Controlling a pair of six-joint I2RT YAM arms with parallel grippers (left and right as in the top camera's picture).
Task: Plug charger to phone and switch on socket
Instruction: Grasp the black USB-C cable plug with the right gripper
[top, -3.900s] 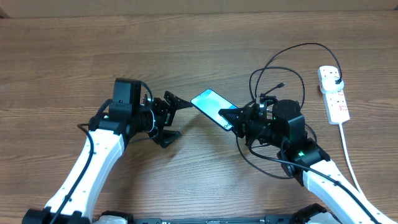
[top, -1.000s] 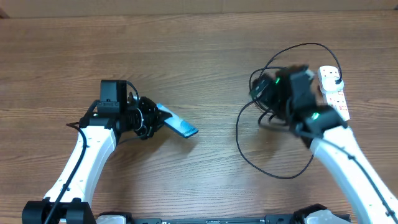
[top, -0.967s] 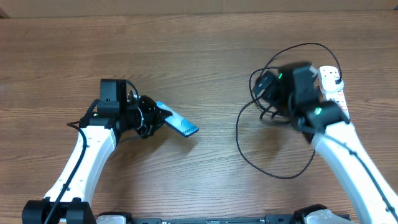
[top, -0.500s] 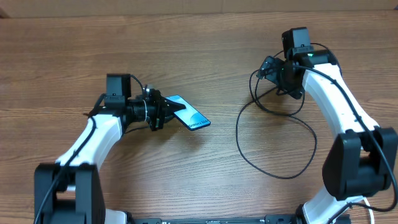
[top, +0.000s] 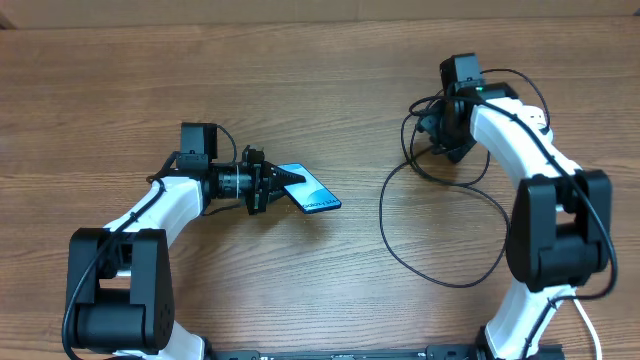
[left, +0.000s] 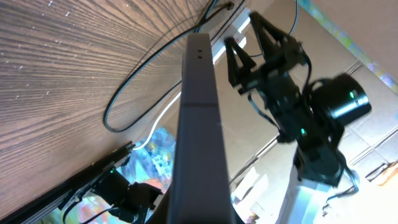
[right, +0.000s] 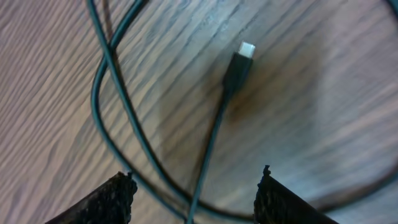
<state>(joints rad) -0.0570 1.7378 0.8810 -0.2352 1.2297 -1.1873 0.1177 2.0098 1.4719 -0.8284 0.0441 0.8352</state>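
My left gripper (top: 268, 184) is shut on the phone (top: 310, 193) and holds it well above the table, cyan screen facing up. In the left wrist view the phone's dark edge (left: 199, 124) runs straight out from the jaws. The charger, a thin black cable (top: 385, 235), lies in loops on the right. Its small connector tip (right: 247, 48) rests on the wood ahead of my right gripper (right: 196, 199). That gripper (top: 438, 128) is open above the cable, which runs between its fingers without touching them. The socket is hidden under my right arm.
The wooden table (top: 300, 80) carries the cable loops and the socket on its right half. Across the table in the left wrist view is my right arm (left: 292, 93). A cardboard wall runs along the far edge.
My left gripper turned and took the phone from my right gripper. My right arm swung toward the far side, over the cable's connector end, and its jaws opened.
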